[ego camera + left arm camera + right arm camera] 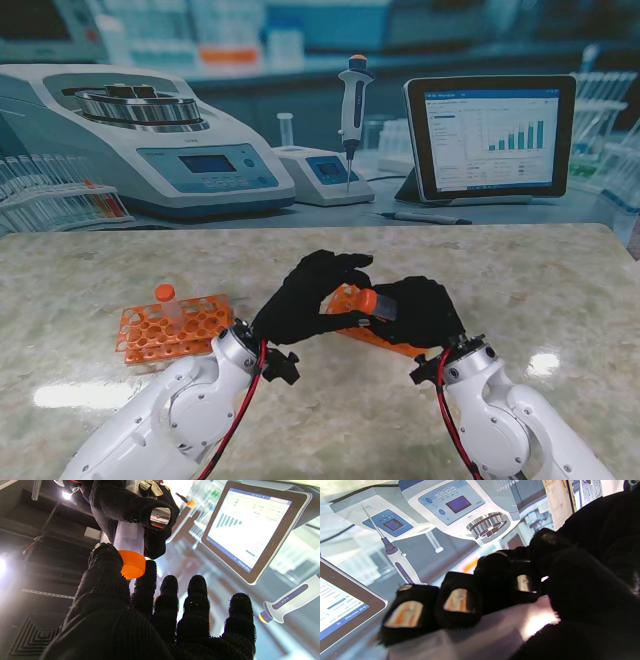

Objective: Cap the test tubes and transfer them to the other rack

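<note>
The desk was pale and marbled, cream with grey-green veins. Both racks were orange: one rack on the left, the other rack behind the hands. The tube was cloudy white with an orange cap. The left hand and right hand wore black gloves. The arms were white with red cables.

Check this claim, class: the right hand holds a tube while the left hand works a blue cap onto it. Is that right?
Not quite. The cap is orange, not blue, as the left wrist view shows. The right hand does hold the tube, and the left hand works the cap on.
</note>
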